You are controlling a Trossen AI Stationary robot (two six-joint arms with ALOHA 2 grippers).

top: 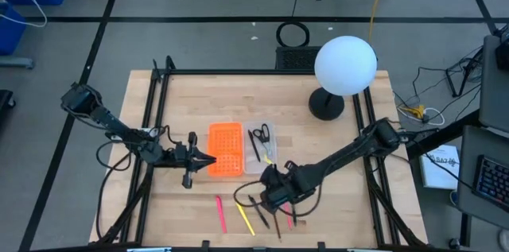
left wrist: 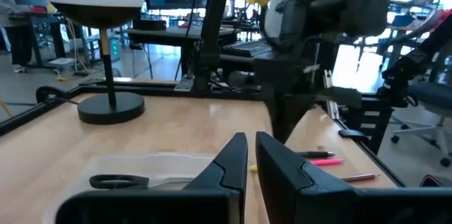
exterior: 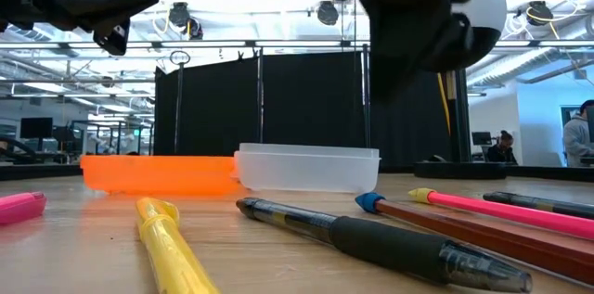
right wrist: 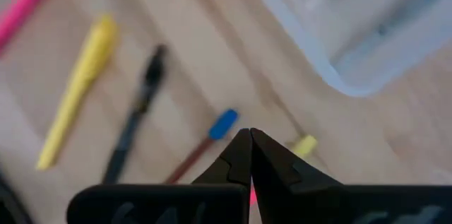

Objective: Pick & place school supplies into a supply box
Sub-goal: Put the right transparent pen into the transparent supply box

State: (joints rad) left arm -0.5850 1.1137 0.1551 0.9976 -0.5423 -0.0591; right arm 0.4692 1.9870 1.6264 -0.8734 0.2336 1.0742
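The supply box lies open mid-table: its orange gridded panel [top: 225, 149] joins the clear tray [top: 261, 147], which holds the black-handled scissors [top: 261, 134]. Loose on the wood near the front edge lie a pink pen [top: 220, 214], a yellow pen [top: 245, 219], a black pen [right wrist: 138, 121] and a blue-tipped pencil [right wrist: 224, 124]. My right gripper [right wrist: 251, 136] hangs shut above these pens, pointing steeply down, clear of them. My left gripper [left wrist: 251, 155] points level, raised over the orange panel's left edge, with a narrow gap between its fingers and nothing in it.
A lamp with a white globe [top: 344, 65] stands on its black base [top: 326, 105] at the far right of the table. Black frame rails [top: 155, 109] run along both table sides. People [exterior: 580, 136] show in the room beyond.
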